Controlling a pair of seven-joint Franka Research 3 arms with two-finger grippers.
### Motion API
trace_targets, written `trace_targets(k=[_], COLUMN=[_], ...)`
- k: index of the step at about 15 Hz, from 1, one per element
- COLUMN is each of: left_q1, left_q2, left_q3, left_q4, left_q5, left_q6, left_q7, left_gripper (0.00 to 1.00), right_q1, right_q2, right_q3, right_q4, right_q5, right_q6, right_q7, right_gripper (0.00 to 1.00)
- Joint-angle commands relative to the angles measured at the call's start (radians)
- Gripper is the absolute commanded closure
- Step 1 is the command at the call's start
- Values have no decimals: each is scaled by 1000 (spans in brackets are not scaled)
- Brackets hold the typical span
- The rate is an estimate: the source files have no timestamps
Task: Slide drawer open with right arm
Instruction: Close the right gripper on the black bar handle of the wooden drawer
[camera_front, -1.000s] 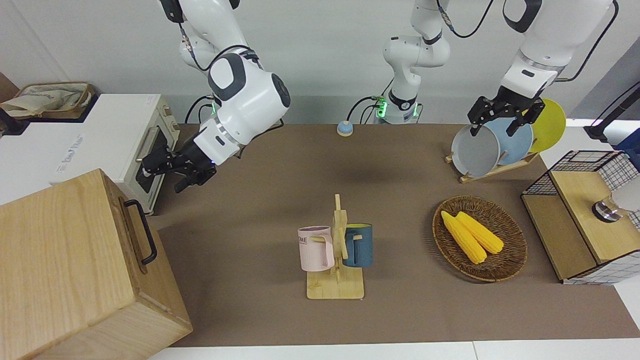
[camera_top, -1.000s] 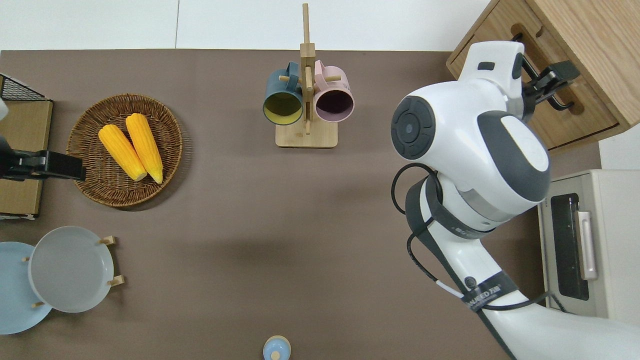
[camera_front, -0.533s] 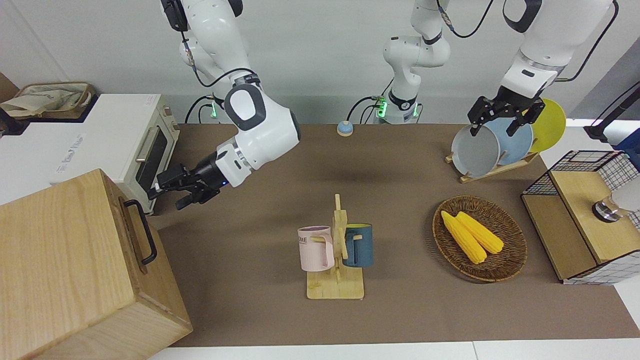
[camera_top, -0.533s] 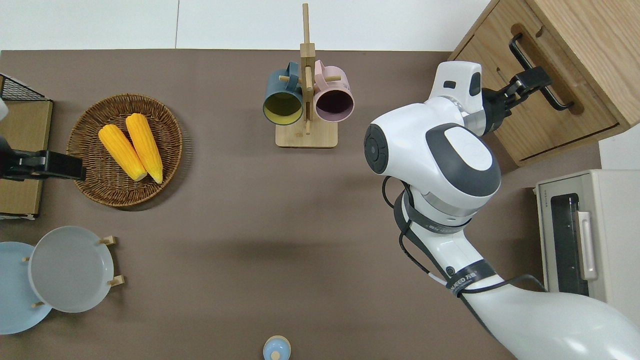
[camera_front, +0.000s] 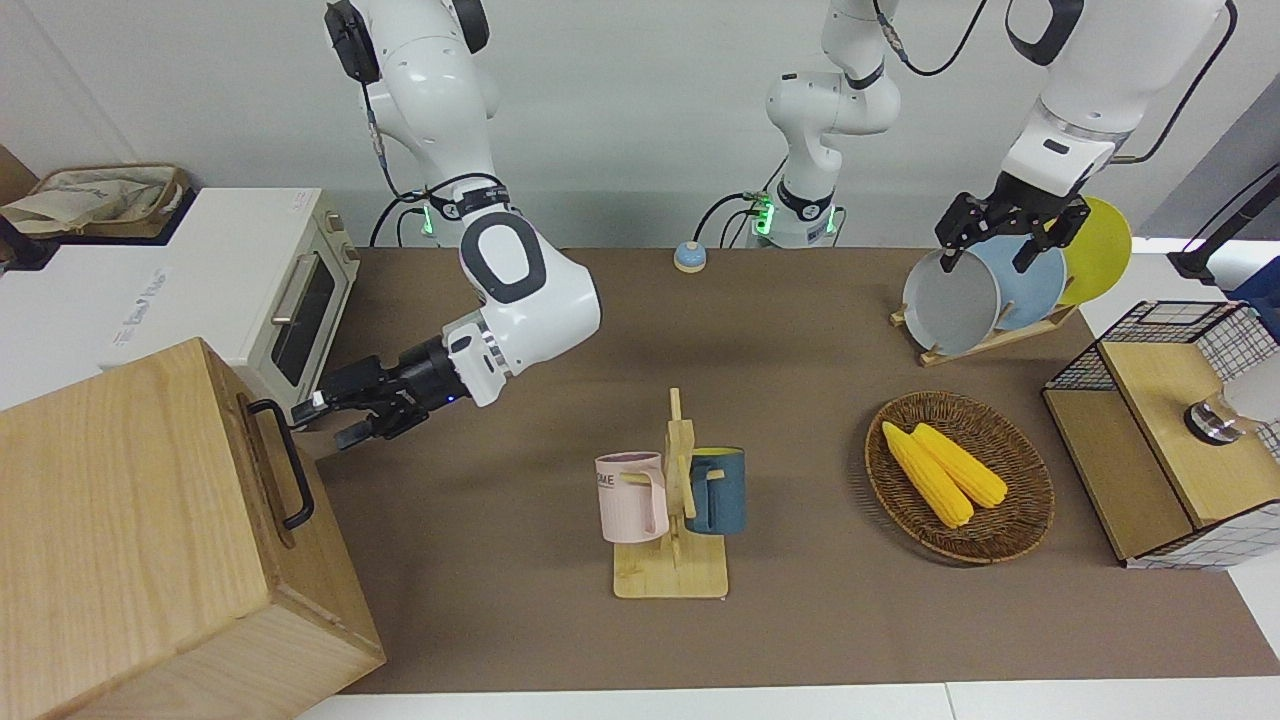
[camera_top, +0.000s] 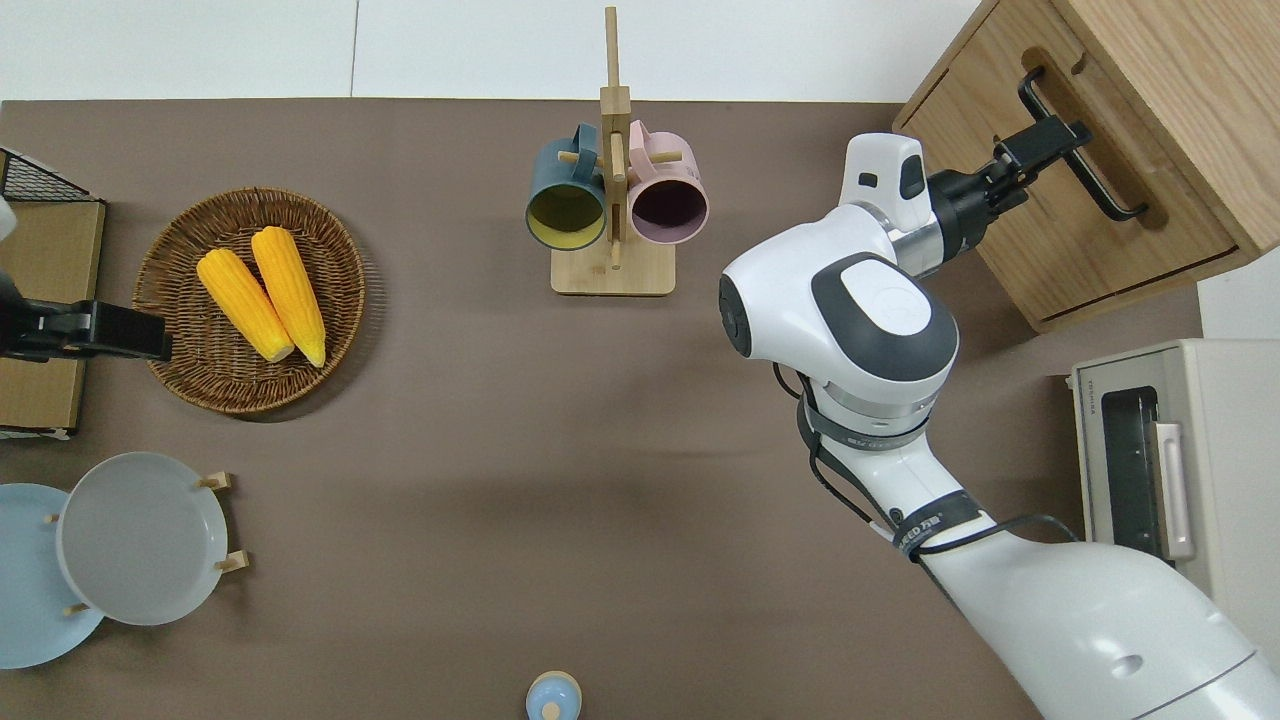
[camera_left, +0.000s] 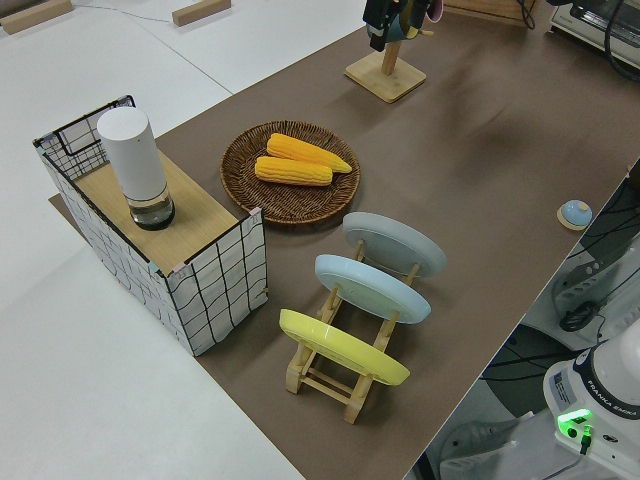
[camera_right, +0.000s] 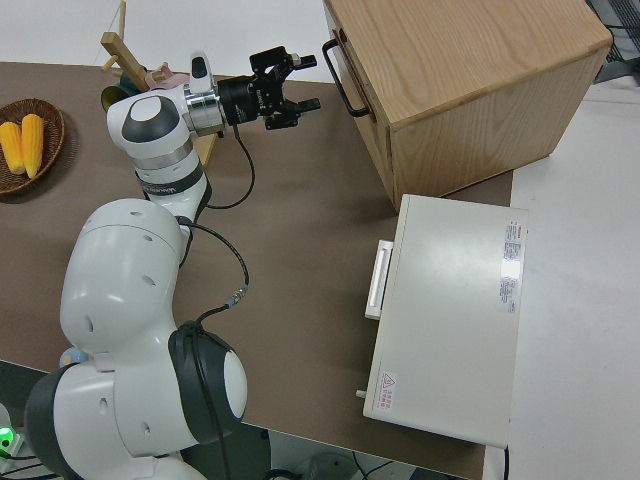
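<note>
Right hand (camera_front: 330, 418) released, near drawer (camera_top: 1075, 215) handle (camera_front: 283, 462); toaster oven (camera_front: 300, 305) beside cabinet (camera_front: 130, 520); left arm parked.

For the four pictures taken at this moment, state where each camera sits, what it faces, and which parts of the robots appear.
Front: across the table, facing both arms; right gripper open near the drawer handle; left arm parked.
Overhead: straight down; right arm reaches the drawer.
Left side: raised at the left arm's end, facing the plate rack and corn basket; an arm base and gripper fingers show.
Right side: above the right arm, facing the cabinet and toaster oven.
Front and overhead share the mug stand.
</note>
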Motion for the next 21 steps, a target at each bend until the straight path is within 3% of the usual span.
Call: trace_targets(k=[1, 9, 12, 17, 19, 21], left_q1=[-17, -17, -17, -17, -17, -17], left_q2=[13, 13, 13, 13, 13, 13], left_q3=[17, 17, 17, 17, 17, 17], left_q4=[20, 20, 20, 20, 20, 20], left_q5=[12, 12, 12, 11, 12, 12], left_q6=[0, 0, 0, 0, 0, 0], left_q7=[8, 8, 8, 8, 8, 8], left_gripper=[5, 5, 5, 5, 5, 5], right_q1=[-19, -42, -44, -39, -36, -34], right_q2=[32, 53, 53, 53, 53, 53], right_q3=[-2, -9, -32, -32, -32, -32], right_q4=[-10, -10, -10, -8, -8, -8], right_q5=[-105, -157, -156, -148, -142, -142], right_q6=[8, 14, 17, 17, 17, 15], right_q7=[60, 188, 256, 259, 253, 242], right_gripper=[17, 17, 19, 50, 190, 447])
